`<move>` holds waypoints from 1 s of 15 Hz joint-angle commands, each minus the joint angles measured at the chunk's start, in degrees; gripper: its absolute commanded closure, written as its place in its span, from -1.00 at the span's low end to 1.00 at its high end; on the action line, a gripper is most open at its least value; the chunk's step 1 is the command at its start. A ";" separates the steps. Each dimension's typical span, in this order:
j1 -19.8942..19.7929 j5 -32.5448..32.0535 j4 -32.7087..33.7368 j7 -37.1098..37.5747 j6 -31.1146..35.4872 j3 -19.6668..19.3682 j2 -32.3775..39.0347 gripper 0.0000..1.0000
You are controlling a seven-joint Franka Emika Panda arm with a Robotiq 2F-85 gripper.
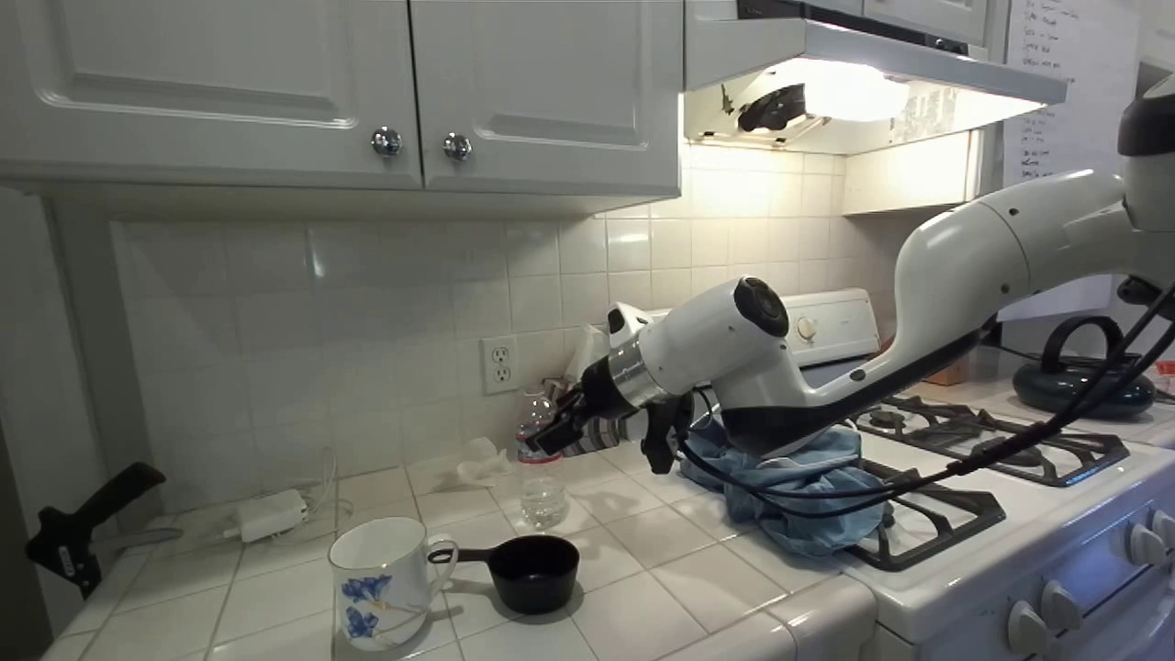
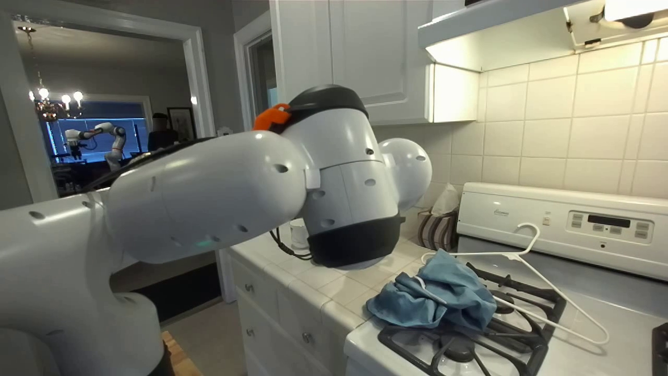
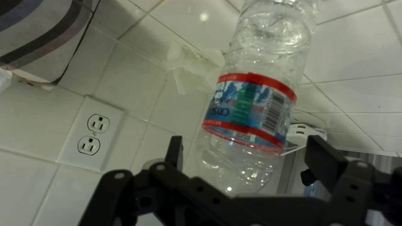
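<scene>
The black pincer (image 3: 244, 155) stands wide open, gripping nothing; in the wrist view, gaps separate it from both sides of the clear, red-and-blue-labelled plastic bottle (image 3: 251, 108), upright on the white-tiled table (image 1: 638, 597).

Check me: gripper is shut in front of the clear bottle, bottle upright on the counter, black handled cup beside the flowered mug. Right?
One fix: the gripper is open, not shut. In the wrist view its jaws stand apart, the bottle showing between them. The rest is right: bottle upright on the counter, black handled cup beside the flowered mug.
</scene>
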 commanded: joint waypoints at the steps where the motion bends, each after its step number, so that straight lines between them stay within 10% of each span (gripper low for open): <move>1: -0.42 0.00 0.80 -1.65 1.31 1.16 0.82 -1.00; 15: -3.46 0.00 0.08 -10.01 4.10 5.03 4.17 -1.00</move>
